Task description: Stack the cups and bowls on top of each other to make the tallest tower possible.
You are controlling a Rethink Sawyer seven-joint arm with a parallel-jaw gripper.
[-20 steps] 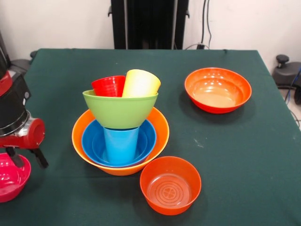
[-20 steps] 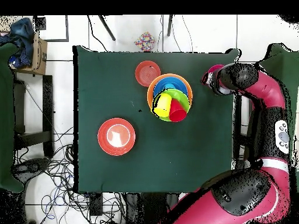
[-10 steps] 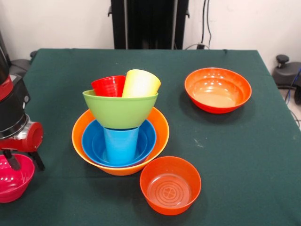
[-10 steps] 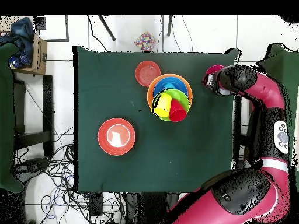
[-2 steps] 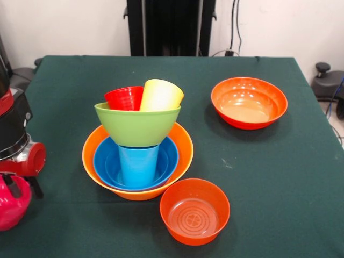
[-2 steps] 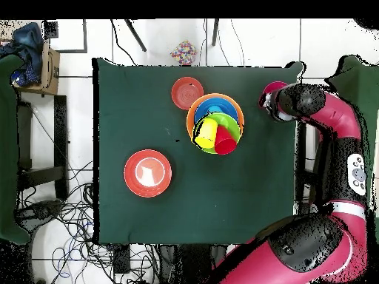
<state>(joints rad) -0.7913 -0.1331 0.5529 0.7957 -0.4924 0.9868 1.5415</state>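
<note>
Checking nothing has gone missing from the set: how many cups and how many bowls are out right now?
Cups: 3, light blue, red, yellow
Bowls: 6, pale orange, blue, green, two red-orange, pink
Total: 9

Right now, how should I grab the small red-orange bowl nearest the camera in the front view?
Pinch the small red-orange bowl by its rim, descending from above. It sits upright and open, right against the tower's orange bowl, so the rim side facing the tower isn't free; the side away from the tower seems safest.
</note>
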